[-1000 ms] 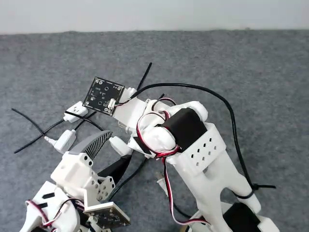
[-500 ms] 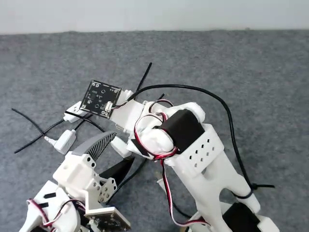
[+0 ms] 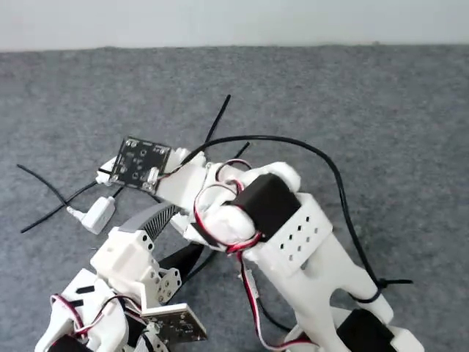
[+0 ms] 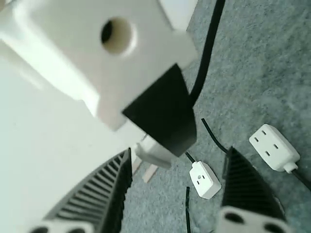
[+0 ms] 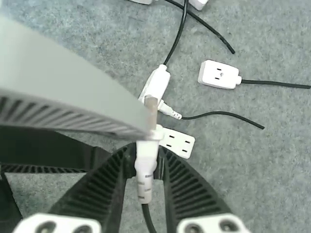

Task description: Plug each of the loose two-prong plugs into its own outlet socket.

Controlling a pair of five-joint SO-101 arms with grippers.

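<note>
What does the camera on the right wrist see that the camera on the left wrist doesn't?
Only the right wrist view: a loose plug lying on the carpet.

Only the left wrist view: the other arm's white and black body very close in front.

Both: white sockets, black cords and the grey carpet.
</note>
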